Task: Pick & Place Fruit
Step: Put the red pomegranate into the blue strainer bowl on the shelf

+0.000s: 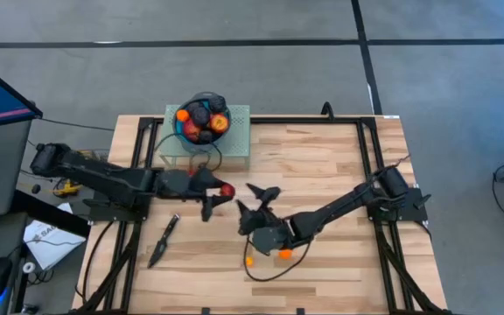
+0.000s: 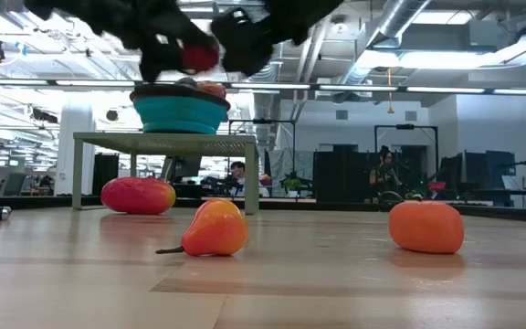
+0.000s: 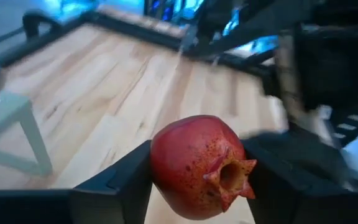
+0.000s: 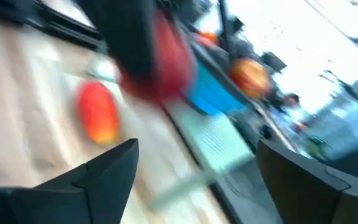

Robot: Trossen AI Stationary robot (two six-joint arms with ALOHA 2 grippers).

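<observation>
My left gripper (image 1: 221, 192) is shut on a red pomegranate-like fruit (image 3: 197, 165), which hangs high above the table (image 2: 199, 57) just in front of the stand. My right gripper (image 1: 254, 199) stands open close to the right of that fruit, with nothing between its fingers (image 4: 197, 144). A blue bowl (image 1: 202, 118) holding several fruits sits on a pale green stand (image 1: 234, 140). A longer red-orange piece (image 2: 138, 195) lies on the table by the stand's legs. An orange pear-shaped fruit (image 2: 215, 228) and an orange ball (image 2: 426, 227) rest on the wood nearer the front. My left gripper pinches the red fruit by its two opposite sides (image 3: 157, 168) between its two fingers (image 3: 126, 177). The fingers come nearly level from the table's left. The fruit is lifted clear of the table, its small crown (image 3: 232, 177) turned back toward the wrist.
A black knife-like tool (image 1: 164, 241) lies on the table near the left front. A black cable loops from the left arm over the bowl's stand (image 1: 208, 162). The two orange fruits lie just in front of the right arm (image 1: 284, 255). Bare wood stretches at the table's right far side (image 1: 322, 157).
</observation>
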